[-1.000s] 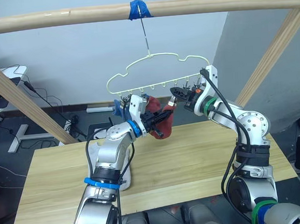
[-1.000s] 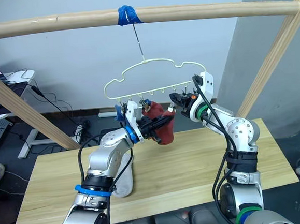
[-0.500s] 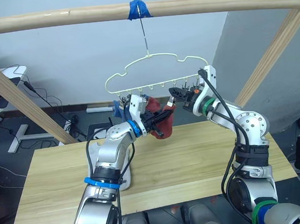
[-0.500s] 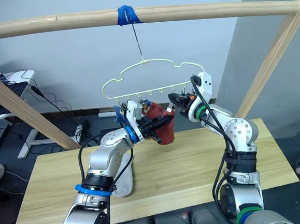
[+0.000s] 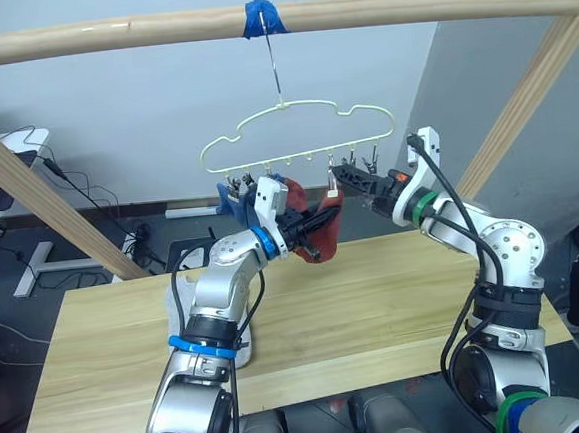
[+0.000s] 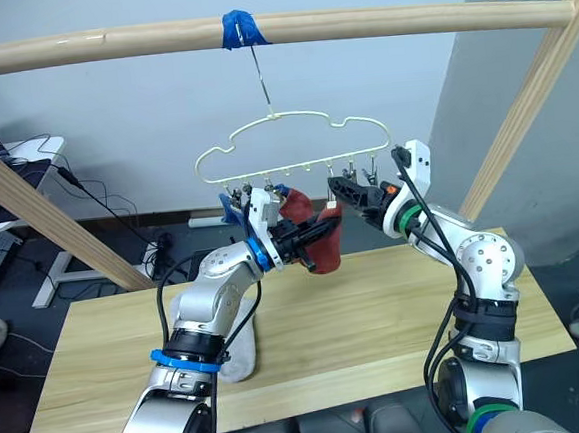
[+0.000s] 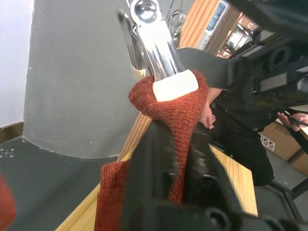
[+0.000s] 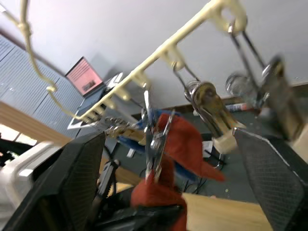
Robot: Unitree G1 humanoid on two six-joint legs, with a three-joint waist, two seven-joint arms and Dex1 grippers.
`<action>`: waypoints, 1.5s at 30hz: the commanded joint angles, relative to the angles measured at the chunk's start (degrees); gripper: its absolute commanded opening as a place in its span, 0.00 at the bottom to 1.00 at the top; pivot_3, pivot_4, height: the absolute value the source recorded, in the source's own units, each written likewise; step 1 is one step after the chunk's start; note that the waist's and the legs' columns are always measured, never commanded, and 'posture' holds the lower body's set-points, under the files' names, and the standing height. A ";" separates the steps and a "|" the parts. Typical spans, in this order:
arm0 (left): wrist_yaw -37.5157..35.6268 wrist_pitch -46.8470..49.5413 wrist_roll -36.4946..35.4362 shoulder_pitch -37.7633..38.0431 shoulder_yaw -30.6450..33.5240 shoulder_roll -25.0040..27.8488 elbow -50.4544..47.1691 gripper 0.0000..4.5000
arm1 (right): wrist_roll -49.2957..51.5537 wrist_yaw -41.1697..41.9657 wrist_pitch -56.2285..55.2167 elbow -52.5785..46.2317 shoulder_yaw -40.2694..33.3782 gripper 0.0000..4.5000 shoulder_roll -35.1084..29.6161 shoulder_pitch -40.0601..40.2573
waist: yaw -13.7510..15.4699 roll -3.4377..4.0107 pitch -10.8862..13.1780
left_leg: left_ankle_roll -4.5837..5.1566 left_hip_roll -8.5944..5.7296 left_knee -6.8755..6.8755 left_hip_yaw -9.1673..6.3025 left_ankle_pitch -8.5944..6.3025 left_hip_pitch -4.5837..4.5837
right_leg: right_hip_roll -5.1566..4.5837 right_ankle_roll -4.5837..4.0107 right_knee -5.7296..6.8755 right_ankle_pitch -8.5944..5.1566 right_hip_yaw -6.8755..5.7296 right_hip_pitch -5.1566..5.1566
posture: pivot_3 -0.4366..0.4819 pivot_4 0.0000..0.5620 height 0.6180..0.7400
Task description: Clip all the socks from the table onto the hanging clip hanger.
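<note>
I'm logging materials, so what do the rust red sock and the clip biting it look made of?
The rust red sock looks like soft knit fabric: fine ribbed loops show. The clip looks like polished metal, mirror-bright, with a matte cream pad, probably plastic or rubber.

The two head cameras looked forward and down from above the table, taking in the whole hanger under the pole. The left wrist camera sat very close behind a red sock, facing one clip. The right wrist camera looked up along the clips from near, sharing that sock with the others.
</note>
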 commanded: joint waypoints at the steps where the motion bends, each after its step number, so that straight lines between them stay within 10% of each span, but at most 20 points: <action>1: -0.84 0.41 -0.12 -0.17 0.00 0.47 0.54 0.37 | 6.07 -1.19 2.67 -7.37 -3.39 1.00 -3.29 1.52 | -0.04 0.00 0.00 | 0.00 0.00 0.00 0.01 0.00 -0.01 | 0.00 0.00 -0.01 0.00 0.01 0.00 | 0.34 0.22 1.00; 11: -5.38 4.96 -2.97 5.53 2.64 9.33 -5.65 1.00 | -3.41 -1.07 -9.72 -15.60 7.05 1.00 -3.74 9.29 | -2.16 0.07 -0.04 | 0.03 0.05 0.00 0.05 0.01 0.04 | 0.10 0.01 0.06 0.00 0.10 -0.03 | 0.34 0.22 1.00; 25: -4.62 23.87 -16.03 13.47 11.43 20.56 -26.27 1.00 | -28.39 3.92 -34.65 -11.43 27.23 1.00 -3.98 14.74 | -1.26 0.08 -0.05 | 0.01 0.14 -0.02 -0.10 0.02 0.04 | 0.14 0.00 0.10 -0.02 -0.03 -0.07 | 0.42 0.23 1.00; 30: -3.68 21.65 -16.24 15.74 12.68 21.92 -31.99 1.00 | -36.11 2.10 -40.95 -6.04 28.76 0.73 -1.82 13.58 | -0.28 0.06 -0.07 | -0.01 0.04 0.07 -0.04 0.03 0.07 | 0.05 0.01 0.09 -0.01 0.04 0.01 | 0.44 0.23 1.00; 45: 0.45 15.36 -17.27 16.72 12.69 18.90 -34.89 1.00 | -45.15 0.40 -48.25 4.47 26.94 0.60 2.75 8.91 | 1.89 0.06 -0.06 | -0.02 0.05 0.09 -0.04 0.04 0.05 | 0.03 -0.02 0.10 0.01 -0.01 -0.01 | 0.47 0.24 1.00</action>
